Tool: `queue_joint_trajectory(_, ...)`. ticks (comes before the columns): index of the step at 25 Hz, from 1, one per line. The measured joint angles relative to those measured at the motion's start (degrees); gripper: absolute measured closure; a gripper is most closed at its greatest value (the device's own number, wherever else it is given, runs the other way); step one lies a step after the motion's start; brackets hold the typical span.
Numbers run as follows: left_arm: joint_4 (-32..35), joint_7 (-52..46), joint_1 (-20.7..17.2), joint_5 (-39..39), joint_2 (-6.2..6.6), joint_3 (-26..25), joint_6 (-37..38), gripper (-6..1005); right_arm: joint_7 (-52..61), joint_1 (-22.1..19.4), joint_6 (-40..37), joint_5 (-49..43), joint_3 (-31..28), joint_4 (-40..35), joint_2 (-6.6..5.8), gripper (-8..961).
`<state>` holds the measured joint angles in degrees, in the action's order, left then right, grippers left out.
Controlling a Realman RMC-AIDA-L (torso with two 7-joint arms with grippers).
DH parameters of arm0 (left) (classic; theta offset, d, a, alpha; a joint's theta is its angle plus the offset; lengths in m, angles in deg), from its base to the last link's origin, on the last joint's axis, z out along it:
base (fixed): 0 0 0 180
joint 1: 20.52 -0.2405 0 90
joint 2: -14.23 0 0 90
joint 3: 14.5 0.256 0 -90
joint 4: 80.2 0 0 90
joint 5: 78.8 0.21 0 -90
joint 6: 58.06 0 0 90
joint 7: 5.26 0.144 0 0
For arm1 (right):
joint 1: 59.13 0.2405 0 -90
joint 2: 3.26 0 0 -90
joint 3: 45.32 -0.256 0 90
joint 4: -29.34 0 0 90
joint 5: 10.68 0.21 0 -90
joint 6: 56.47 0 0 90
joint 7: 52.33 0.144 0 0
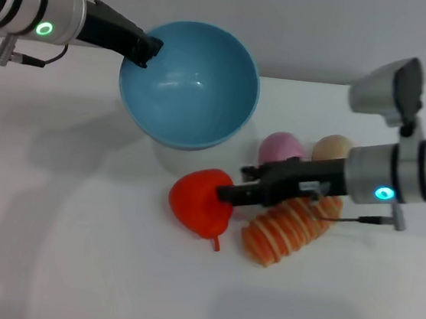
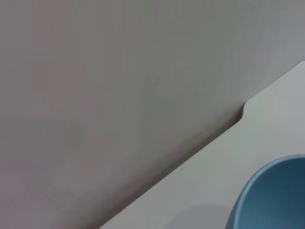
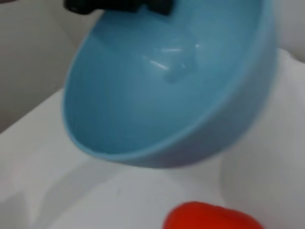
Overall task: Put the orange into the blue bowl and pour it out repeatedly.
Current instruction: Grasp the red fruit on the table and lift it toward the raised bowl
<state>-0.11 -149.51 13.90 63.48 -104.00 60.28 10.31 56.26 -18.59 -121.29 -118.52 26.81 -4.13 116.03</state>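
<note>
White table (image 1: 47,264) carried everything. The blue bowl (image 1: 194,88) was the largest thing; it was lifted and tilted, its mouth turned toward the front, and it was empty. The left gripper (image 1: 147,50) was closed on its far-left rim. The bowl looked smooth, glossy and stiff, so I judged it slippery at the rim, and a firm pinch was needed.

The orange (image 1: 202,202) lay on the table in front of the bowl, below its lower edge. The right gripper (image 1: 228,194) reached it from the right and touched its side; the jaws were not yet closed on the fruit. The fruit seemed firm and rather light, round and a little lumpy; I would take it across the middle.

Just right of it, under the right arm, lay a striped oblong (image 1: 286,229); behind were a pink ball (image 1: 280,148) and a tan ball (image 1: 331,148). They crowded the right side, so the approach was narrow.
</note>
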Motion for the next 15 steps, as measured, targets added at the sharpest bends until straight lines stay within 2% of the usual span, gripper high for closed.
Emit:
queue_joint_trajectory(4, 0.0, 0.0, -0.5, -0.3, 0.01, 1.8, -1.0, 1000, -2.0, 0.3, 5.2, 7.9, 10.2, 1.7, 0.04, 234)
queue_joint_trajectory(9, 0.0, 0.0, -0.9, -0.6, 0.02, 2.8, -1.8, 999, -2.1, 0.3, 11.6, 16.2, 18.0, 4.2, 0.13, 233)
queue_joint_trajectory(15, 0.0, -0.1, -1.2, -0.7, -0.06, 3.9, -2.9, 1000, -2.2, 0.5, 15.2, 18.7, 21.9, 5.3, 0.30, 271)
